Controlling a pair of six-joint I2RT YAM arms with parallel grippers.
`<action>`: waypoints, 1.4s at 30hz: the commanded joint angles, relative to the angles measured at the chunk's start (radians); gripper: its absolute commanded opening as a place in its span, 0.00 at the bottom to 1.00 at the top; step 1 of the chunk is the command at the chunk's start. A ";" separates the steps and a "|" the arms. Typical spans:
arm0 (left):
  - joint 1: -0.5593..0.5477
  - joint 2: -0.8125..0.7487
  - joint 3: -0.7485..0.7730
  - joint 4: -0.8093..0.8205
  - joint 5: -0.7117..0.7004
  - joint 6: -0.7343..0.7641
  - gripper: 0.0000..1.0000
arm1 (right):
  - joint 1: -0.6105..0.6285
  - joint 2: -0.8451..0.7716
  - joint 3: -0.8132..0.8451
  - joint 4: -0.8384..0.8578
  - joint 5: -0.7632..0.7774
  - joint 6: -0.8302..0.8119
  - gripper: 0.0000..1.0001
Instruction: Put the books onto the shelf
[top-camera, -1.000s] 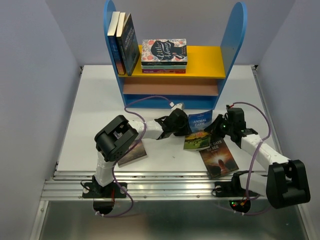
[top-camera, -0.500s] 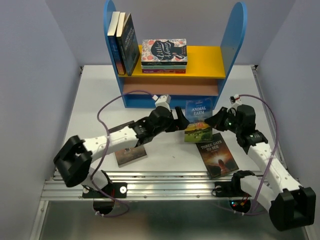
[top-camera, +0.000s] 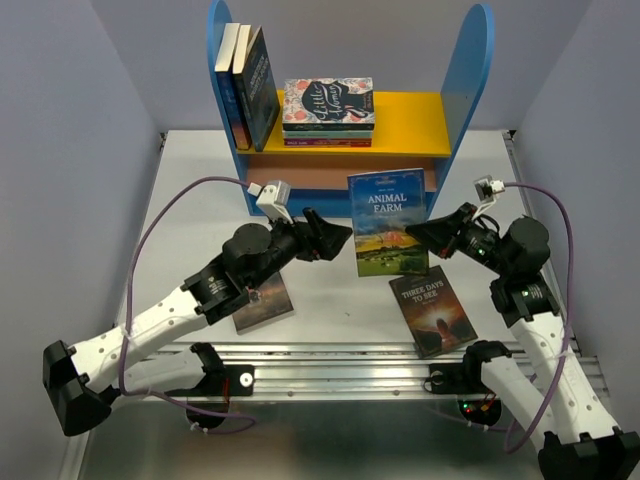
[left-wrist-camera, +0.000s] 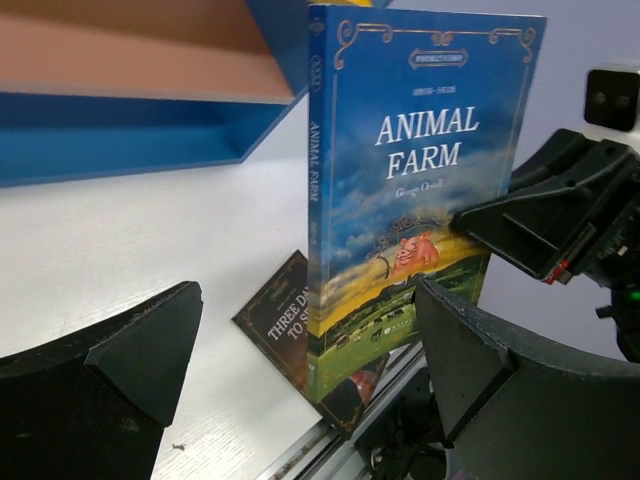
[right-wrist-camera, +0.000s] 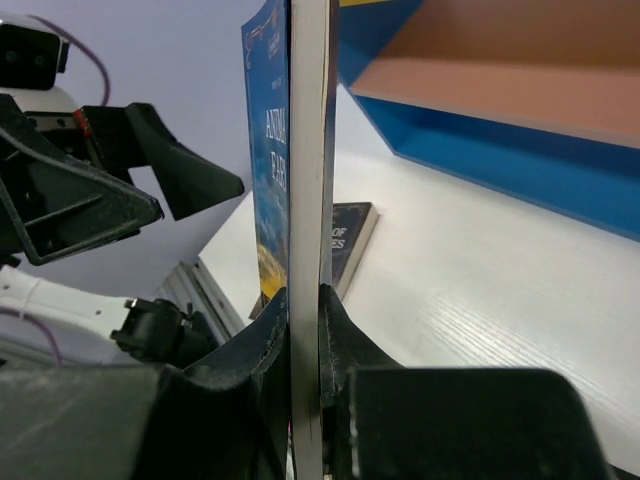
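Since the earlier frame the left gripper (top-camera: 338, 236) has let go of the Animal Farm paperback (top-camera: 388, 220) and drawn back to the left. The book has risen off the table (top-camera: 180, 200) in the right gripper (top-camera: 415, 232).

1. Left gripper: jaws spread wide, nothing between them. A brown-covered paperback (top-camera: 262, 300) lies flat on the table beneath its wrist.
2. Animal Farm paperback: upright, front cover toward the arm bases, just off the left fingertips and clear of them.
3. Right gripper: fingers (right-wrist-camera: 262, 345) pressed together on the book's right edge, one on each cover.
4. Three Days to See paperback (top-camera: 432, 310): flat on the table, below and nearer than the right gripper.
5. Shelf (top-camera: 470, 70): beyond both grippers. Two upright books (top-camera: 245, 85) lean at the left end of its yellow board, beside a flat stack (top-camera: 328, 110).
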 joint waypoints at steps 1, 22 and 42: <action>0.002 -0.034 -0.028 0.113 0.123 0.101 0.99 | 0.008 -0.022 0.050 0.174 -0.103 0.066 0.01; 0.025 0.012 -0.077 0.411 0.418 0.077 0.65 | 0.008 -0.051 -0.054 0.487 -0.231 0.312 0.01; 0.030 0.037 -0.107 0.522 0.354 0.037 0.00 | 0.008 -0.034 -0.027 0.310 -0.142 0.154 0.22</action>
